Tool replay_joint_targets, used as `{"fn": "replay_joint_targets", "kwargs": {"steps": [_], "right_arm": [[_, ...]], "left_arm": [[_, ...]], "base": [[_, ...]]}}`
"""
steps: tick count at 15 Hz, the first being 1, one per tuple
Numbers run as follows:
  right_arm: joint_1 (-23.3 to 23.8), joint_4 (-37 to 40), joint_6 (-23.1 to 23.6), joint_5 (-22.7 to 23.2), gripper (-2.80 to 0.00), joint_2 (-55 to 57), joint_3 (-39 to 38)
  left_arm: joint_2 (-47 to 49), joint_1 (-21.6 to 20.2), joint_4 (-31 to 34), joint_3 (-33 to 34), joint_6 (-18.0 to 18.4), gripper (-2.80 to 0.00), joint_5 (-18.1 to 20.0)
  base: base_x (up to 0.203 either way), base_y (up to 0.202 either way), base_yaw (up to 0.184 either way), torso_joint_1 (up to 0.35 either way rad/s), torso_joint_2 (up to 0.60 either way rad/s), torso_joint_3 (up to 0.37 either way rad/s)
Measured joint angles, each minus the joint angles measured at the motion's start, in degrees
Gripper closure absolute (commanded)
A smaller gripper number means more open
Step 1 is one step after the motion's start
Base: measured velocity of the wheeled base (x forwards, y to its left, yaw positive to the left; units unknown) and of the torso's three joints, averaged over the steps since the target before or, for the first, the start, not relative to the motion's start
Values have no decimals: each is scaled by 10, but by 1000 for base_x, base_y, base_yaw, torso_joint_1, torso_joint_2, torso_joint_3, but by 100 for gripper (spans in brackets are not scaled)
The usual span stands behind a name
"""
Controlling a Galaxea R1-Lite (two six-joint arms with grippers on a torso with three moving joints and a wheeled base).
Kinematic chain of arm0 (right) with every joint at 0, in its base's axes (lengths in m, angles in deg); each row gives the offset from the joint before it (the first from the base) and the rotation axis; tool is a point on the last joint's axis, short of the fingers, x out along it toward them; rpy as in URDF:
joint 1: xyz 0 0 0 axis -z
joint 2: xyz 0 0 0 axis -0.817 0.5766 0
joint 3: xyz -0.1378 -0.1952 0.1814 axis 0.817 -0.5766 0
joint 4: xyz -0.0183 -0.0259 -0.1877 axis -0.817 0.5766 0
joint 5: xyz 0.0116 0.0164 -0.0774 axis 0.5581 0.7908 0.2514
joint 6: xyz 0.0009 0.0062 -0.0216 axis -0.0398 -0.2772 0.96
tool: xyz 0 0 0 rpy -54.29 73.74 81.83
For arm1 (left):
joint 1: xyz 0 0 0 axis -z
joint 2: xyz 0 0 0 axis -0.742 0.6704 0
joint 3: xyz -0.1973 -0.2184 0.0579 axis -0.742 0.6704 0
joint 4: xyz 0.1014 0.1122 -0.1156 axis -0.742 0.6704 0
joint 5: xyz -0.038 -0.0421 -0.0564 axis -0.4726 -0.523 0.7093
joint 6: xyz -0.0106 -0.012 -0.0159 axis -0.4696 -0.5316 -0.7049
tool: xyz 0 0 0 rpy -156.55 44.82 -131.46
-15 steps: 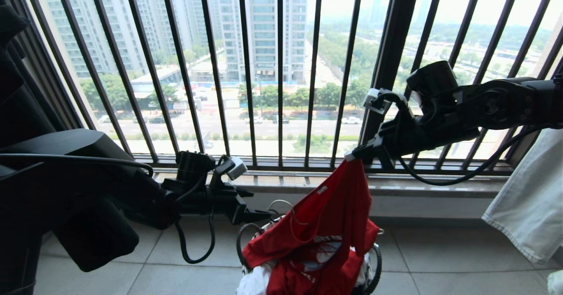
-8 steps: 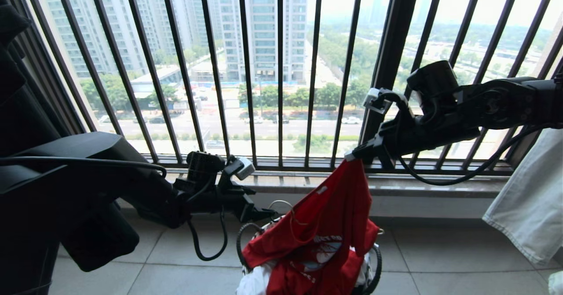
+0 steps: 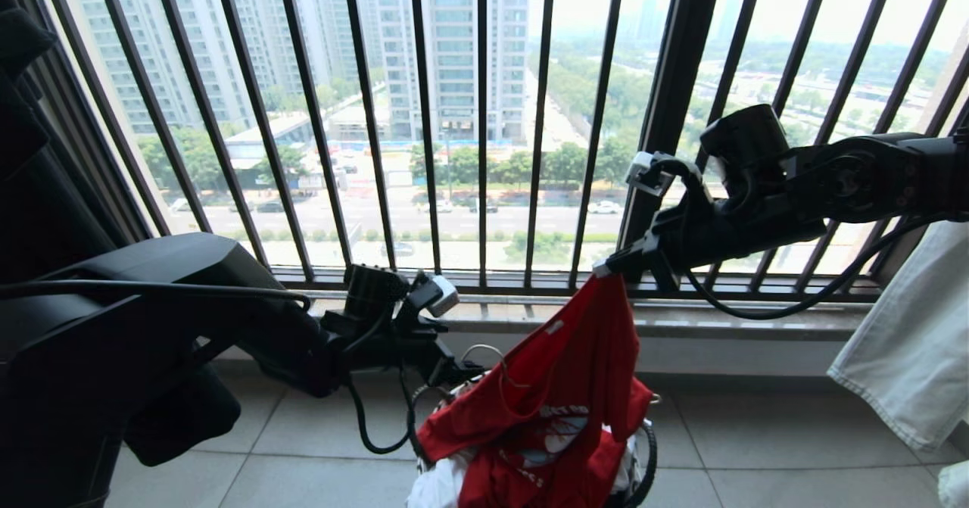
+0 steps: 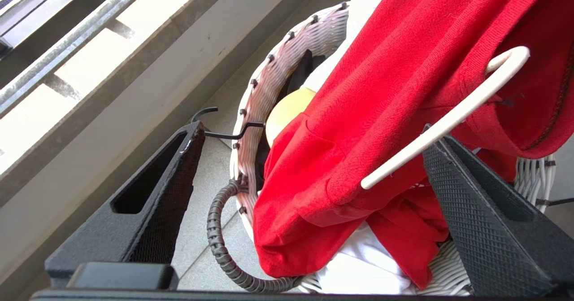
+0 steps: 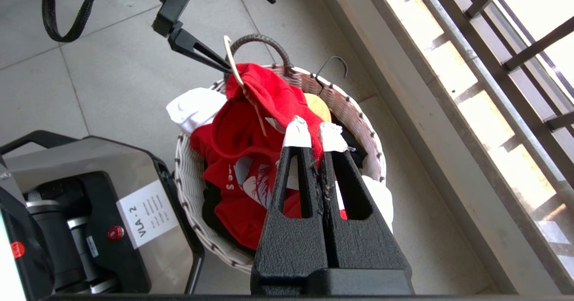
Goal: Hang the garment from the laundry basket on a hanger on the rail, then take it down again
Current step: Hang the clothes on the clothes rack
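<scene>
Two grippers work over the basket (image 3: pixel 645 447), which stands on the tiled floor (image 3: pixel 757 447) just below the window railing (image 3: pixel 484 114). Up on the right, the right gripper (image 3: pixel 606 268) is clenched on a fold of the red shirt (image 3: pixel 560 387), so the cloth hangs from its tips in a stretched peak while the rest lies piled in and over the basket (image 5: pixel 188 193); the right wrist view shows the two taped fingertips (image 5: pixel 296 135) pressed together with red cloth (image 5: pixel 242 157) pinched between them. Low on the left, the left gripper (image 3: pixel 462 372) sits at the basket's left rim, released and spread wide. Its wrist view shows one finger (image 4: pixel 152 202) beside the basket (image 4: pixel 269 81), over the floor, and the other finger (image 4: pixel 484 211) against the shirt (image 4: pixel 381 90), so that the rim, a bunched sleeve and the hanger (image 4: pixel 444 121) lie between the two. The cream hanger is threaded through the shirt, one end (image 5: pixel 233 63) poking out of the cloth near the basket's dark handle (image 5: pixel 264 45); its bar passes right by the left gripper's far finger, though I cannot tell whether they touch. White cloth (image 5: pixel 193 106) and a yellow thing (image 4: pixel 287 112) lie in the basket beneath the shirt. A pale garment (image 3: pixel 908 356) hangs at the right edge.
</scene>
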Motion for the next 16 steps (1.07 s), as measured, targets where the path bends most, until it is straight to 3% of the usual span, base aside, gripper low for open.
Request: {"fn": "replay_joint_targets", "kwargs": {"steps": [10, 16], "right_arm": [[0, 0, 0, 1, 0, 0, 0], [0, 0, 1, 1, 0, 0, 0]], "left_arm": [[0, 3, -4, -20, 40, -280, -30], [4, 10, -4, -20, 42, -280, -30]], "base": [[0, 0, 0, 0, 0, 0], [0, 0, 0, 0, 0, 0]]}}
